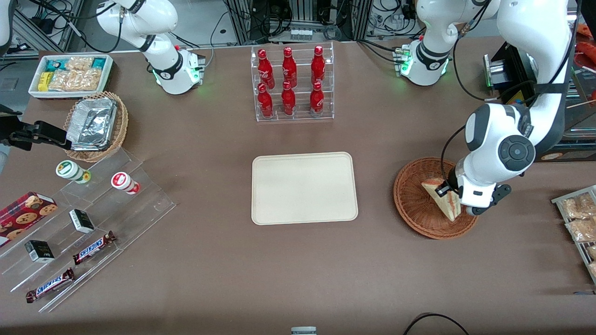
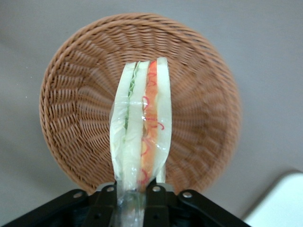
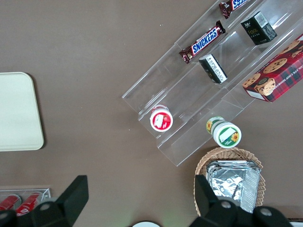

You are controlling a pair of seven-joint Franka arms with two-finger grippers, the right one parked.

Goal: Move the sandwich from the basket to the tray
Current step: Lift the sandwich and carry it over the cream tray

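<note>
The sandwich [image 1: 442, 199] is a wrapped pale wedge with red and green filling. My left gripper [image 1: 450, 201] is shut on it and holds it over the reddish-brown wicker basket [image 1: 414, 204]. In the left wrist view the sandwich [image 2: 142, 127] stands edge-on between my fingers [image 2: 156, 196], with the basket [image 2: 75, 109] under it. The cream tray [image 1: 304, 188] lies flat at the table's middle, bare, toward the parked arm's end from the basket. A corner of it shows in the left wrist view [image 2: 279, 203] and in the right wrist view [image 3: 19, 111].
A clear rack of red bottles [image 1: 291, 83] stands farther from the front camera than the tray. A tan basket of foil containers [image 1: 95, 124], a white snack bin [image 1: 70, 74] and clear steps with snacks [image 1: 84, 223] lie toward the parked arm's end. A snack rack [image 1: 579, 218] lies beside the basket.
</note>
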